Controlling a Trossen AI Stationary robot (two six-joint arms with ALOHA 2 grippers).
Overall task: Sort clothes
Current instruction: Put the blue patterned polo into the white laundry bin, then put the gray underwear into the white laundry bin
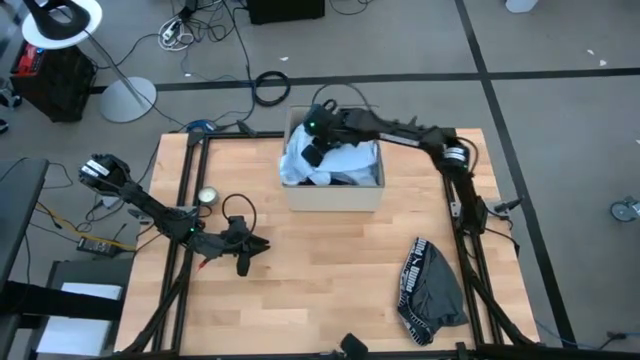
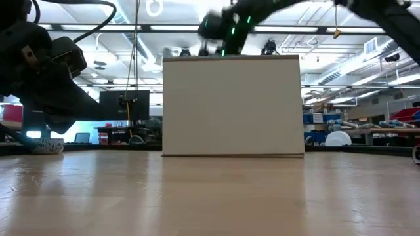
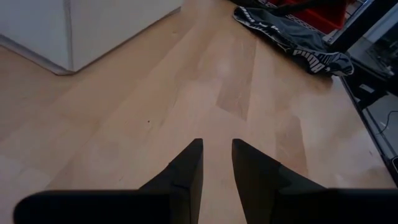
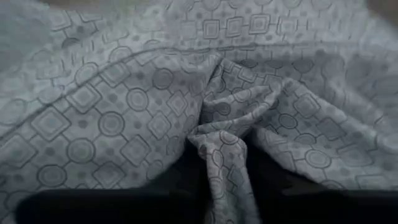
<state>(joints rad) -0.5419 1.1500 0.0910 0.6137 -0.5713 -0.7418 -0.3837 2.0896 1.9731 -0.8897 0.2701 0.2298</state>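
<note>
Left gripper (image 3: 216, 165) waits low over bare table (image 1: 330, 260), fingers slightly apart, empty. Grey shorts (image 1: 432, 290) already lie near the right front. Farther back, right gripper (image 1: 318, 140) is down in the box (image 1: 335, 196) among clothes (image 1: 345, 165); patterned cloth (image 4: 155, 93) bunches between its fingers, firmness of grip unclear. Step: picking. Next: open, let go of the cloth in the box.

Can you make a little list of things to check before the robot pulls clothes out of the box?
1. Right hand over the beige cardboard box: ok.
2. Light patterned fabric bunched between the right hand's fingers: ok.
3. Grip firm enough to lift: cannot tell.
4. Left hand empty and out of the way over the wooden table: ok.
5. Dark grey shorts with white lettering lying apart from the box: ok.
</note>
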